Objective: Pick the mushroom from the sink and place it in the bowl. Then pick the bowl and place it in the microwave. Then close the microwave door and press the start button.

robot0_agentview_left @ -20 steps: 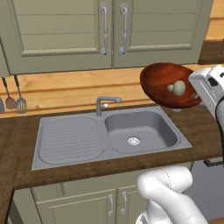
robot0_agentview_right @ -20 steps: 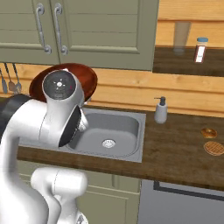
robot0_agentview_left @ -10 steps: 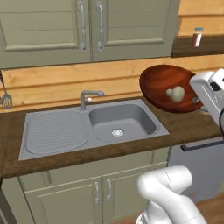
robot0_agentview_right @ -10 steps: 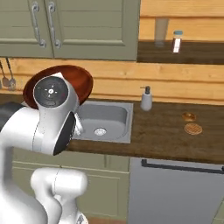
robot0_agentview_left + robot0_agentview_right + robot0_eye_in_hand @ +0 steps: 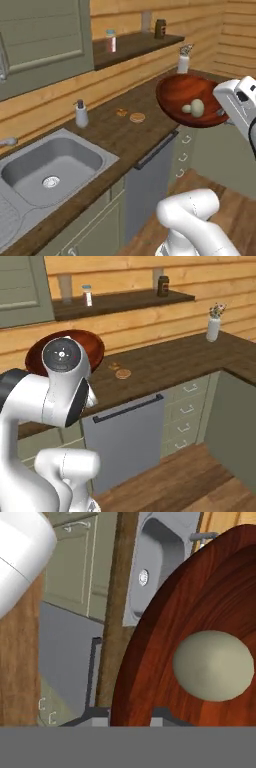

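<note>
Bowl (image 5: pixel 186 100): lifted clear of the counter (image 5: pixel 120 132).
Mushroom (image 5: pixel 197 107): inside bowl.
Gripper (image 5: pixel 130 717): clamped on bowl rim.

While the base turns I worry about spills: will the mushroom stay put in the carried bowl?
Probably not firmly. The mushroom has a rounded cap and lies loose on the glossy, shallow bowl, so it looks apt to roll. The bowl seems tilted and gripped at one rim by the hand, so any jolt could slide it toward the low edge.

Mushroom (image 5: pixel 194 107) in bowl (image 5: pixel 176 95) above counter edge (image 5: pixel 125 135); sink (image 5: pixel 50 165) far left
</note>
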{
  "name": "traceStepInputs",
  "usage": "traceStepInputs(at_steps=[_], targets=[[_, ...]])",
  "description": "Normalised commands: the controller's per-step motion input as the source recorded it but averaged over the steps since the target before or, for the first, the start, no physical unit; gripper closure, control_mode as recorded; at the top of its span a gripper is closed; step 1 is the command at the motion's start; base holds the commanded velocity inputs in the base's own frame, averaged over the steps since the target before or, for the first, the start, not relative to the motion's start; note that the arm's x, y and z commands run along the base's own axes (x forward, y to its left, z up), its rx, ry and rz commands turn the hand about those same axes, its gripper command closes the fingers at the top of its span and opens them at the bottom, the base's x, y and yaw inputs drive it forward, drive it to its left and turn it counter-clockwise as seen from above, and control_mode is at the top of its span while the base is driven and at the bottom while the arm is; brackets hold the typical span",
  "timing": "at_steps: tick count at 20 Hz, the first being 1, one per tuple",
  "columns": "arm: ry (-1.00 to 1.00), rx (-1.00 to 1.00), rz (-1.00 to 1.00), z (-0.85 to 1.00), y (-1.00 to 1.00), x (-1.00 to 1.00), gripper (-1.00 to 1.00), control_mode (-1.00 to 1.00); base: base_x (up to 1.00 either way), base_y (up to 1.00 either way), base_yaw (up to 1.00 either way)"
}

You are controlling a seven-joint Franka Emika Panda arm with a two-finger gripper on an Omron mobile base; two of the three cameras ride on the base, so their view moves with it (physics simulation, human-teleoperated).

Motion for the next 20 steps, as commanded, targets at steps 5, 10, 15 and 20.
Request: traceStepInputs(at_steps=[5, 10, 15, 20], targets=[[0.00, 0.00, 0.00, 0.00, 0.00, 0.00, 1.00, 1.00, 0.00, 0.00, -0.98], [0.00, 0.00, 0.00, 0.00, 0.00, 0.00, 1.00, 1.00, 0.00, -0.23, -0.88], [0.00, 0.00, 0.00, 0.00, 0.00, 0.00, 1.00, 1.00, 0.00, -0.25, -0.84], [0.00, 0.00, 0.00, 0.00, 0.00, 0.00, 1.00, 1.00, 0.00, -0.22, -0.84]])
